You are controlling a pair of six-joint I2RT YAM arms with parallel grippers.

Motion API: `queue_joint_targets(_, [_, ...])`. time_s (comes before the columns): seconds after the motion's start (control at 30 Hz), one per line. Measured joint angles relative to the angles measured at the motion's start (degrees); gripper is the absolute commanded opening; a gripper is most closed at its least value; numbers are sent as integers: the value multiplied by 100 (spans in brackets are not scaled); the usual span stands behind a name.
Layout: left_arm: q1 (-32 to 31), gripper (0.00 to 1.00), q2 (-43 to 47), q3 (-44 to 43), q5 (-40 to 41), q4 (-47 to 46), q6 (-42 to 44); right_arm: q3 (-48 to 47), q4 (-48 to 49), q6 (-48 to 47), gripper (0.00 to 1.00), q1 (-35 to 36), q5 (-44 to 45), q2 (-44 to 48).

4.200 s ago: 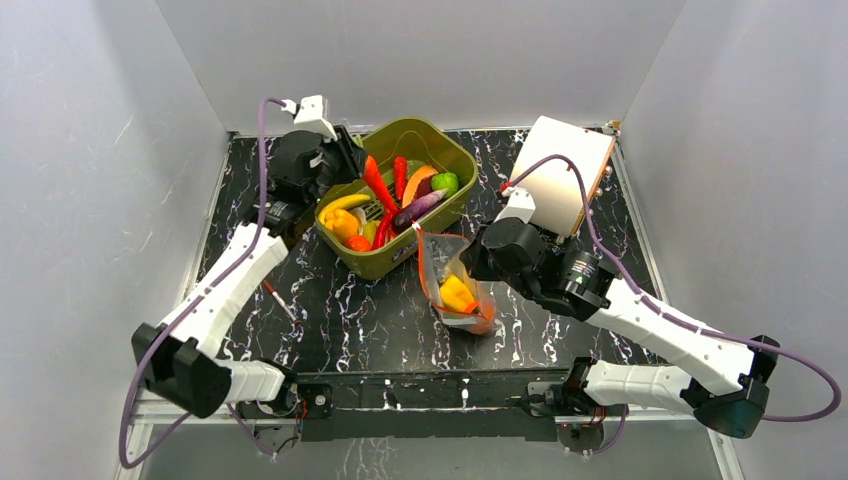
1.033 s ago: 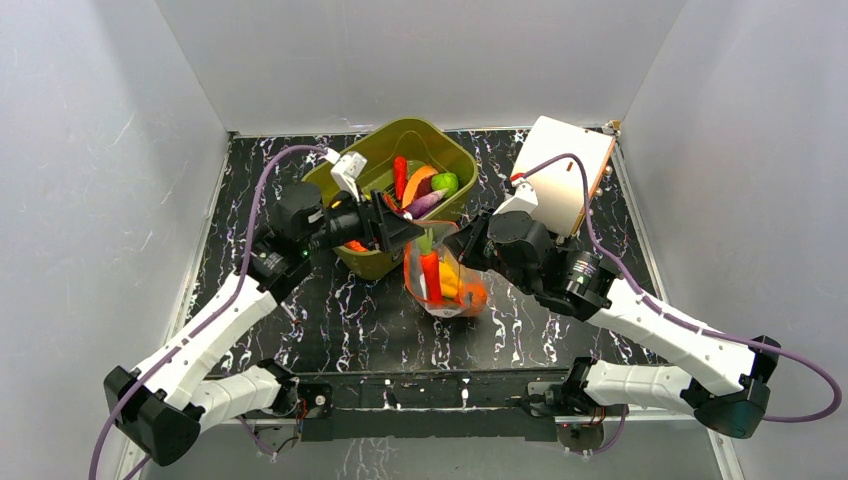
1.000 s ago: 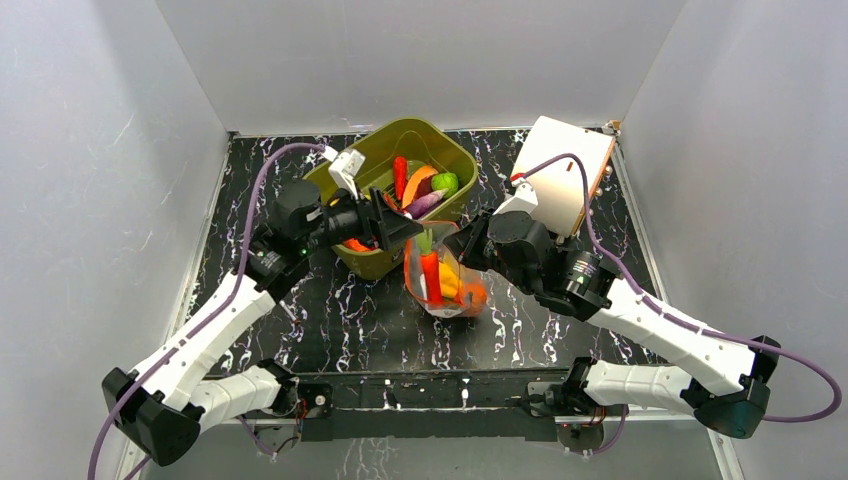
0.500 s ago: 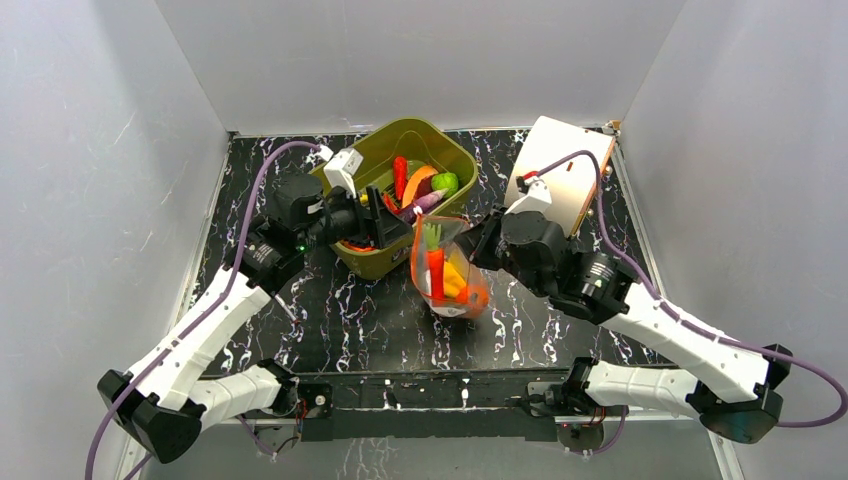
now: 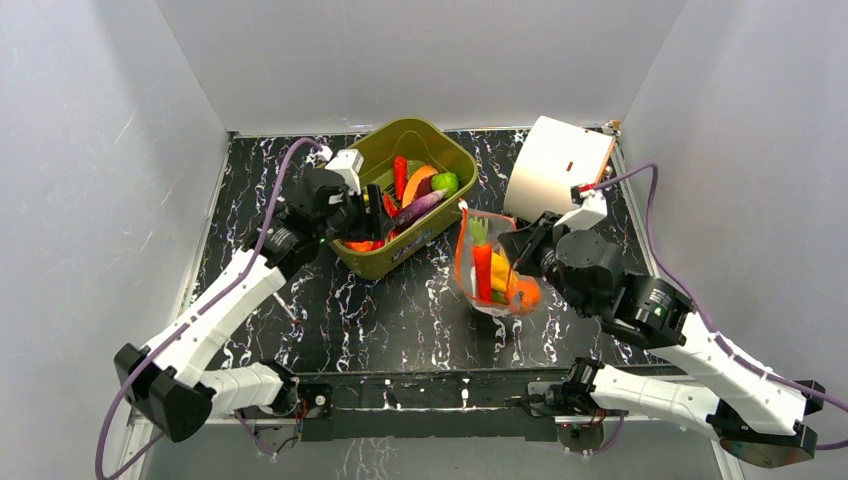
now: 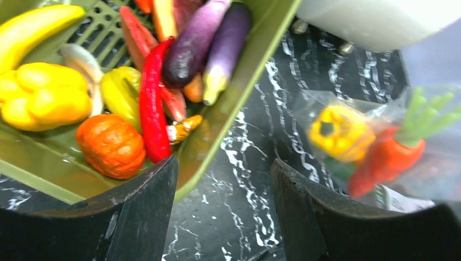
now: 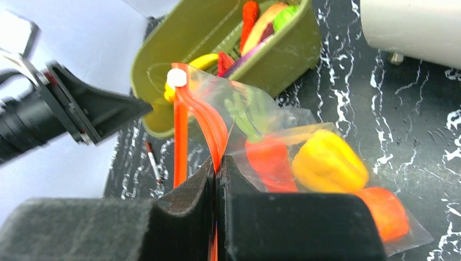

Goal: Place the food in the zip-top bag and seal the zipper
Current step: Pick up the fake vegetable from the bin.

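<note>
Food already inside the zip-top bag (image 7: 296, 122) is a carrot (image 7: 269, 157), a yellow pepper (image 7: 329, 163) and an orange ball (image 7: 383, 212). The bag stands right of the olive tub (image 5: 388, 266), apart from it, over the black marbled table (image 5: 400, 310) — whether its bottom touches, I cannot tell. My right gripper (image 7: 217, 166) is clamped on the bag's upper edge, just by the zipper (image 7: 180, 136), whose strip loops open above my fingers. My left gripper (image 6: 223, 179) is spread and empty, hanging at the tub's near wall, with a red chilli (image 6: 152, 109), two purple aubergines (image 6: 204, 38) and more pieces lying just beyond.

Plenty lies in the tub, so I judge the step in hand is another pick. To do it well, I would take the chilli across its middle, since it lies on top and looks narrow enough for my spread — and lift straight up so the tub does not drag. My right side should hold the mouth gaping and turned toward the tub.
</note>
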State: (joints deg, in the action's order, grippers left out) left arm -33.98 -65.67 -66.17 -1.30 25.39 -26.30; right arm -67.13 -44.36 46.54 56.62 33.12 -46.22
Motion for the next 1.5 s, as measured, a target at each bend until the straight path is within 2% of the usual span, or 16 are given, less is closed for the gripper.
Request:
queue_joint_targets(0.13, [11, 62, -632, -389, 533, 81, 212, 922, 352, -74, 0, 0, -118, 203])
queue_joint_targets(0.27, [87, 63, -1366, -901, 844, 76, 459, 1478, 334, -125, 0, 0, -404, 4])
queue_joint_targets(0.53, [444, 67, -2675, -1947, 883, 55, 708, 1401, 435, -210, 0, 15, -299, 236])
queue_joint_targets(0.73, [610, 66, -3383, -2640, 870, 37, 894, 1408, 507, -138, 0, 17, -297, 365])
queue_joint_targets(1.07, [807, 61, -3873, -2739, 885, -103, 960, 1408, 516, -122, 0, 17, -122, 343])
queue_joint_targets(1.2, [837, 47, -4240, -2761, 940, -367, 966, 1276, 431, -304, 0, 15, 59, 177])
queue_joint_targets(1.23, [839, 46, -4369, -2761, 994, -470, 964, 1237, 426, -348, 0, 15, 96, 133])
queue_joint_targets(1.37, [841, 46, -4822, -2820, 1207, -822, 925, 1158, 417, -531, 0, 17, 214, 109])
queue_joint_targets(1.5, [841, 52, -5431, -3388, 1397, -1005, 905, 940, 393, -752, 0, 15, 358, 17])
